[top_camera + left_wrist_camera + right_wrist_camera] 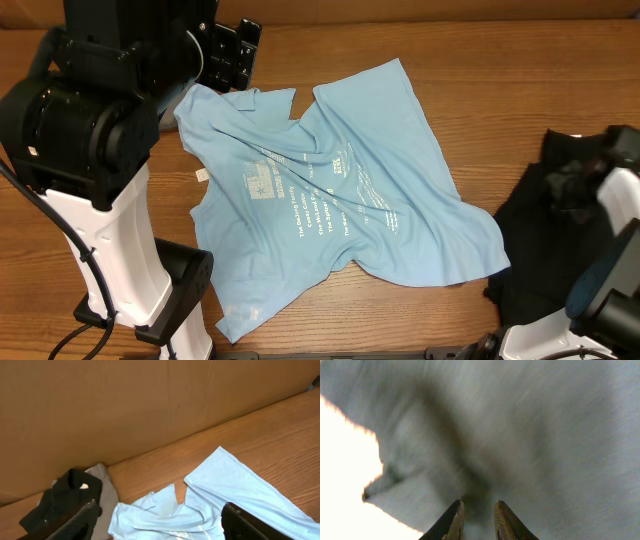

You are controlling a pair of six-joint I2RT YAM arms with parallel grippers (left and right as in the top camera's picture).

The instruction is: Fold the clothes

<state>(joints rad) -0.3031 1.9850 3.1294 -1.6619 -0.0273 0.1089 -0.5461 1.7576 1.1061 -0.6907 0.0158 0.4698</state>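
Over on the left, the left gripper (159,510) hangs at the back edge of the wooden table (500,90) with its fingers spread wide and nothing between them: released, poised high above the collar end of the shirt. Its wrist view also catches a dark bundle of cloth (62,502) lying against the brown cardboard wall (150,405), apart from the shirt. Centre stage, the light blue cotton T-shirt with white printed lettering (340,190) lies print-up on the table, but it is anything but flat. Ridges run across the chest, one sleeve is curled at the top and the hem is rumpled toward the right, with no fold made in it. Further right, the plain black garment (525,225) sits in a loose heap near the table's right edge, close by the shirt's hem, whether touching cannot be told. The right gripper (476,510) is down on that heap, its fingers drawn close with a dark crease of fabric running into the narrow gap. The view is blurred, but it reads as a pinch on the black cloth. On this showing the job is barely begun: both garments need flattening and every fold is ahead.
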